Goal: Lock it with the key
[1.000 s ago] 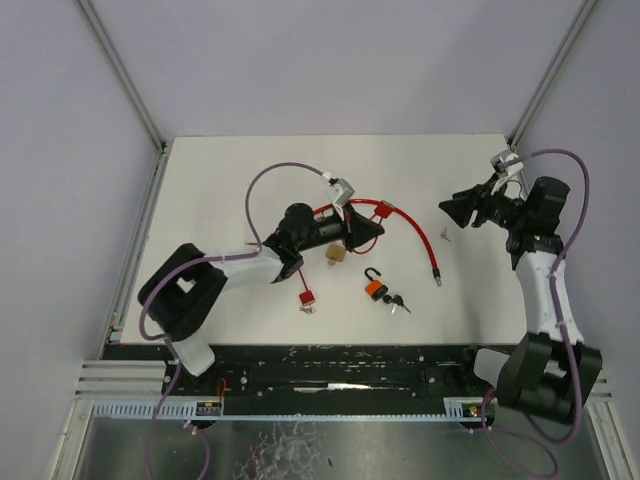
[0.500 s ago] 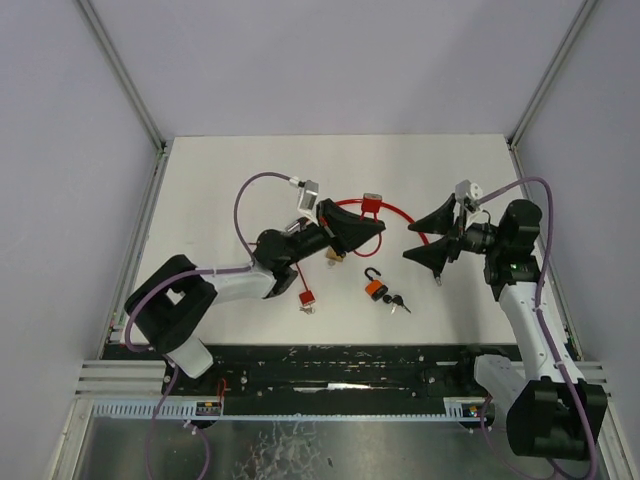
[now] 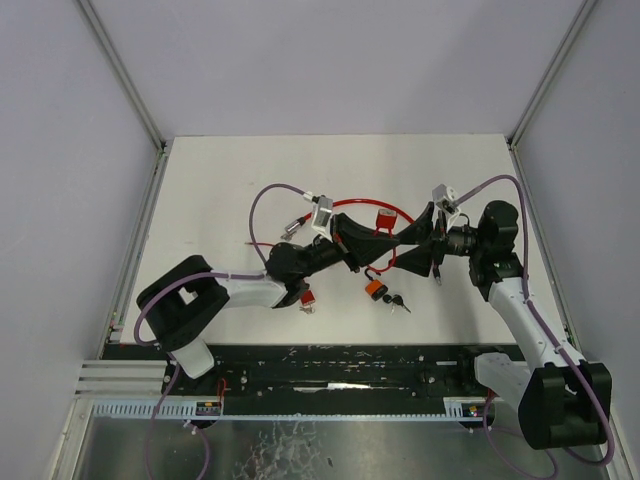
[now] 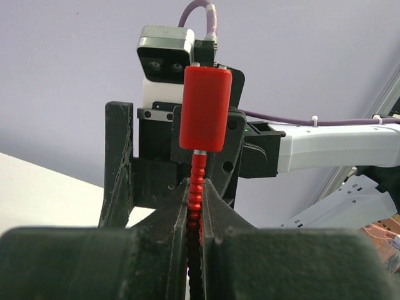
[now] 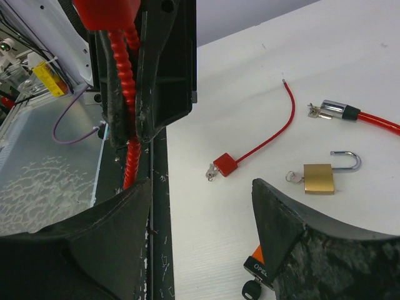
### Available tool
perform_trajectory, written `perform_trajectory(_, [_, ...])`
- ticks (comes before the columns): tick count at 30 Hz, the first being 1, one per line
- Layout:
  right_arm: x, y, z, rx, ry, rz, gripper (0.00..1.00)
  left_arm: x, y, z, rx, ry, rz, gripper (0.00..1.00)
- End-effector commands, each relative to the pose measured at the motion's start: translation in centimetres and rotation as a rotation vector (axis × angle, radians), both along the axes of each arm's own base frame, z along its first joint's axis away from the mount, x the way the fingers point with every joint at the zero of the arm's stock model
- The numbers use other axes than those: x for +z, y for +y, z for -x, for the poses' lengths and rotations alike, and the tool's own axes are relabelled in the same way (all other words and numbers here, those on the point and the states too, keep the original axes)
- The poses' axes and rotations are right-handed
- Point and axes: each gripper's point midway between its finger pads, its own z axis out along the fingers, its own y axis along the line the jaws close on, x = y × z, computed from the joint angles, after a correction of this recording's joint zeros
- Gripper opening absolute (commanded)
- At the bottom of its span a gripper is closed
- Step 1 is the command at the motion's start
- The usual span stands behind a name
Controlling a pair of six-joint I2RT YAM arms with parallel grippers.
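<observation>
Cable lock (image 5: 130, 164) is up in the air in the middle of the top view, not lying flat on the table (image 3: 220, 180). The left pincer (image 4: 195, 195) is pressed together on its bumpy red cord, just under the fat red head (image 4: 206, 107). In the left wrist view that head sticks up in the middle of the frame. The right pincer (image 5: 201, 187) is spread wide and pinches nothing. It faces the left pincer and is very near the red head, but I cannot tell if it touches.

The lock looks shut. The silver end (image 5: 331, 110) of another, thicker red cable lock lies on the table at the upper right of the right wrist view, well apart from the red head. I think a key has to turn. No pincer has a key. I cannot see a key in the red head.

Other locks lie on the table. An orange padlock (image 3: 373, 289) with keys (image 3: 398, 302) sits just below the two pincers in the top view. A gold padlock (image 5: 320, 177) with an open hoop is at the right of the right wrist view, and a small red padlock (image 5: 225, 165) is near it. I think the job is well along.
</observation>
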Motion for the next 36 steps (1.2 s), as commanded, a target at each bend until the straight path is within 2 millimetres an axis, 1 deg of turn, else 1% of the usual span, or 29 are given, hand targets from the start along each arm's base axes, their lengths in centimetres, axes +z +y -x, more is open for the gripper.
perform_trajectory(1, [0.9, 0.8, 1.1, 0.067, -0.034, -0.011, 0.72, 2.4, 0.8, -0.6, 0.08, -0.091, 0.08, 0.06])
perform_trajectory(5, [1.3, 0.8, 1.4, 0.088, -0.044, -0.01, 0.7, 2.5, 0.9, -0.6, 0.089, -0.101, 0.078, 0.06])
perform_trajectory(6, [1.2, 0.7, 1.8, 0.106, -0.032, -0.006, 0.7, 2.5, 1.0, -0.5, 0.094, -0.107, 0.077, 0.06])
perform_trajectory(7, [1.6, 0.7, 2.0, 0.125, -0.07, -0.002, 0.7, 2.5, 1.2, -0.7, 0.106, -0.111, 0.076, 0.06])
perform_trajectory(8, [1.3, 0.6, 2.6, 0.143, -0.045, 0.006, 0.7, 2.5, 1.4, -0.7, 0.12, -0.118, 0.076, 0.06])
perform_trajectory(10, [1.5, 0.5, 3.3, 0.176, -0.085, 0.008, 0.71, 2.5, 1.5, -0.8, 0.135, -0.13, 0.071, 0.06])
perform_trajectory(12, [1.8, 0.5, 3.5, 0.191, -0.099, 0.001, 0.71, 2.6, 1.6, -0.6, 0.137, -0.14, 0.072, 0.06])
perform_trajectory(17, [1.7, 0.5, 3.2, 0.174, -0.09, 0.007, 0.73, 2.4, 1.4, -0.6, 0.132, -0.153, 0.063, 0.06])
perform_trajectory(21, [1.4, 0.6, 1.9, 0.112, -0.064, 0.016, 0.73, 2.3, 0.6, -0.1, 0.087, -0.156, 0.058, 0.06])
perform_trajectory(23, [1.5, 0.7, 1.7, 0.099, -0.037, 0.001, 0.72, 2.2, 0.1, 0.1, 0.077, -0.166, 0.055, 0.06])
perform_trajectory(25, [1.6, 0.9, 1.5, 0.083, -0.016, -0.012, 0.7, 2.0, -0.2, 0.2, 0.076, -0.171, 0.051, 0.06])
perform_trajectory(32, [1.4, 1.3, 1.7, 0.092, 0.006, -0.014, 0.54, 1.7, -0.6, 0.2, 0.083, -0.173, 0.047, 0.06])
perform_trajectory(36, [1.4, 1.4, 1.9, 0.106, 0.007, -0.014, 0.4, 1.5, -0.7, 0.1, 0.086, -0.171, 0.043, 0.06])
